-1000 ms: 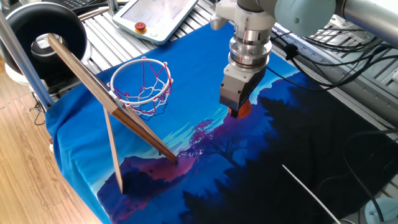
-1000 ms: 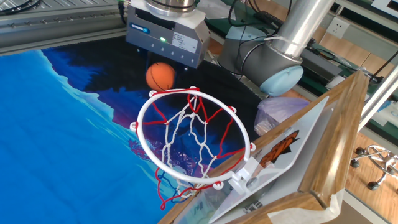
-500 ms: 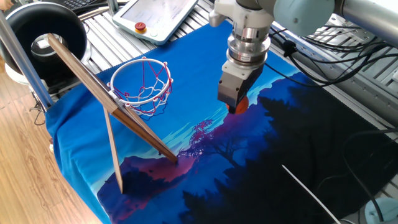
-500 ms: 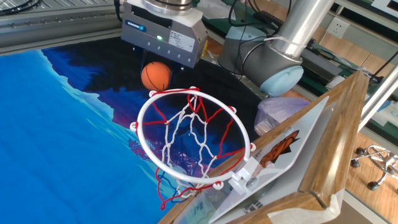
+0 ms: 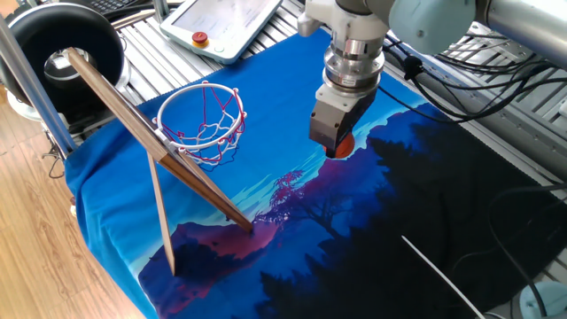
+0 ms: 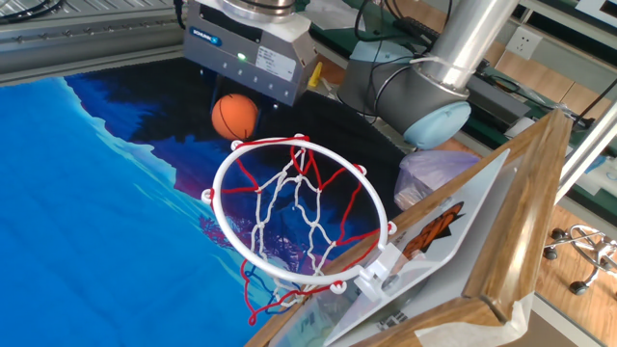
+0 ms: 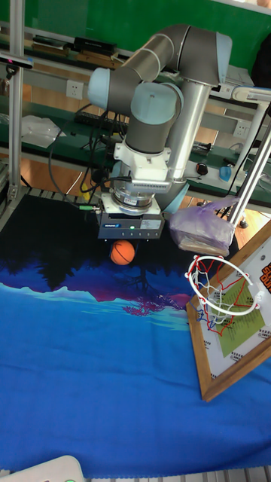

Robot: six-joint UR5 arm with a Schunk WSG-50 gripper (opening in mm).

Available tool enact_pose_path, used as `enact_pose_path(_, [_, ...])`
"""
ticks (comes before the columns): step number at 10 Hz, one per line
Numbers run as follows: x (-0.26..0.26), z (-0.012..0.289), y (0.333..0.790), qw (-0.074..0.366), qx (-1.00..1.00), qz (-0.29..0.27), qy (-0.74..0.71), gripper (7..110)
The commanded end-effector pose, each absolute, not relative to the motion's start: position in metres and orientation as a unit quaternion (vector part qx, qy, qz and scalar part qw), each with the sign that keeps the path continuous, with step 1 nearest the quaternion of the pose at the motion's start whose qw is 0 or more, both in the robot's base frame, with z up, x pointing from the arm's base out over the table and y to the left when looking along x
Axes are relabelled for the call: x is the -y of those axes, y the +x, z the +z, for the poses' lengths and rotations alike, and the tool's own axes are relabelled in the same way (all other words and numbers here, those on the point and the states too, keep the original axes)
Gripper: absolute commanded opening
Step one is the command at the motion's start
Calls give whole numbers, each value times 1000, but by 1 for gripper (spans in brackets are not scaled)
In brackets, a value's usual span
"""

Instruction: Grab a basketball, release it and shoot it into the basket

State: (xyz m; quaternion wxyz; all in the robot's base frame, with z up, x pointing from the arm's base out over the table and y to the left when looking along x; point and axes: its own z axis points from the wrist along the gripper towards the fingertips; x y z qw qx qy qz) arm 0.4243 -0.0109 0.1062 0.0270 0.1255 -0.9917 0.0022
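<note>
The small orange basketball (image 6: 234, 116) hangs well above the blue cloth, held under my gripper (image 6: 235, 104), which is shut on it. In one fixed view the gripper (image 5: 336, 147) hides most of the basketball (image 5: 345, 147), leaving only an orange edge. The tall fixed view has the basketball (image 7: 123, 252) right below the gripper (image 7: 123, 245). The basket (image 5: 169, 100), a white ring with red-and-white net, sticks out from a tilted wooden board (image 5: 115, 96) to the left of the gripper. Seen from the other side, the basket (image 6: 216, 196) sits just in front of the ball.
A teach pendant (image 5: 232, 18) with a red button (image 5: 201, 38) lies at the cloth's far edge. A big black round ring (image 5: 22, 40) and a metal post (image 5: 31, 89) stand behind the board. A purple bag (image 7: 199, 226) sits near the hoop. A white cable (image 5: 443, 275) crosses the dark cloth.
My gripper has shifted a little toward the basket with the basketball still in it. The basket and board have not moved.
</note>
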Motion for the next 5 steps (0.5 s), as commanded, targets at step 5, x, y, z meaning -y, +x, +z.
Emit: enact_pose_path(5, [-18,136,464,1,986,-31,163,7])
